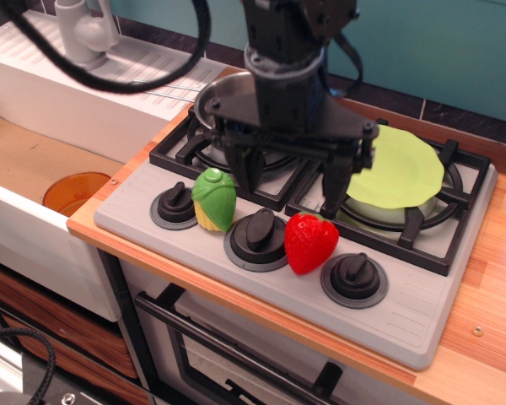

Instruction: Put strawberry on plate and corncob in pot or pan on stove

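Note:
The red strawberry (309, 242) lies on the stove (422, 312) front, between the middle and right knobs. The corncob (213, 198), green husk up, stands between the left and middle knobs. The lime-green plate (405, 169) rests on the right burner. The steel pan (209, 99) sits on the left burner, mostly hidden behind my arm. My gripper (291, 190) hangs open and empty over the middle of the grates, just behind the strawberry and to the right of the corncob, touching neither.
An orange translucent dish (74, 192) lies in the sink (25, 160) at the left. A white faucet (83, 25) and drainboard are at the back left. Black cables hang over the back. A wooden counter (489, 278) runs to the right.

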Action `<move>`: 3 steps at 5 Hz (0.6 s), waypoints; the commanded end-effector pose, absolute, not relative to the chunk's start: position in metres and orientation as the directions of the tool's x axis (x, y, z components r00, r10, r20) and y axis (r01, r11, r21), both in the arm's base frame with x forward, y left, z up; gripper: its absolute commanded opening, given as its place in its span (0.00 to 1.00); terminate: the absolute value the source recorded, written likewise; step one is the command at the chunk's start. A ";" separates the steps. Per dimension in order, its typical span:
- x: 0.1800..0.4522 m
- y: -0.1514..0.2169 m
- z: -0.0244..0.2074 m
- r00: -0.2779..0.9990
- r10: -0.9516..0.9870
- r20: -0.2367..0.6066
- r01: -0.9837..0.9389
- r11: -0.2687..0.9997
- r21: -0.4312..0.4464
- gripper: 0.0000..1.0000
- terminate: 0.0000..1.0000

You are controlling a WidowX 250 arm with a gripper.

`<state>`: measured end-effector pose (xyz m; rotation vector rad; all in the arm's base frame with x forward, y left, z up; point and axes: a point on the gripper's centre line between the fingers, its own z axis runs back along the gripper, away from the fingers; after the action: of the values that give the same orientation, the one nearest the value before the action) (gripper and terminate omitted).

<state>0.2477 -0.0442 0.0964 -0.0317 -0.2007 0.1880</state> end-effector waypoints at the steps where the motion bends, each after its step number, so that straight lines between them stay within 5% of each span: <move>1: 0.257 -0.045 0.077 0.942 0.188 0.277 -0.174 0.982 -0.076 1.00 0.00; 3: 0.263 -0.044 0.056 0.931 0.180 0.318 -0.155 0.983 -0.100 1.00 0.00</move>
<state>0.2579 -0.0445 0.0491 -0.0700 -0.3057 0.1694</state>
